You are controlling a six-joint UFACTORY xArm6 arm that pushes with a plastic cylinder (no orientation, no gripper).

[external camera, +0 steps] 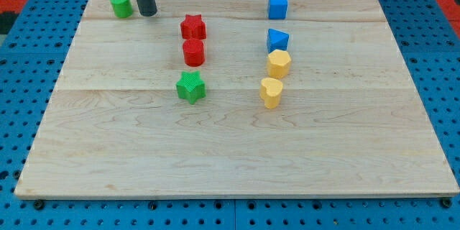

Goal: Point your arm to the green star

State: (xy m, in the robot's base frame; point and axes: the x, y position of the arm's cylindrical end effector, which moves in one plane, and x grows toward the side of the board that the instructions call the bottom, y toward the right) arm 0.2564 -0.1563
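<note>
Your tip (pixel 148 14) sits near tabletop (pixel 237 158) top-left, just right of green cylinder (pixel 121 5). Green star (pixel 190 87) lies mid-board, below red star (pixel 192 26) and red cylinder (pixel 193 52), well apart from tip. Pointing not done; you still need travel down-right. End effector: plain rod, no jaws to spread or press.

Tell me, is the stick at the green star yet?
Not yet. My tip is near the view's top left, right beside the green cylinder, so nothing looks done. The green star sits lower, below the red star and red cylinder. Left to do: slide down towards the green star, probably passing left of the red blocks.
</note>
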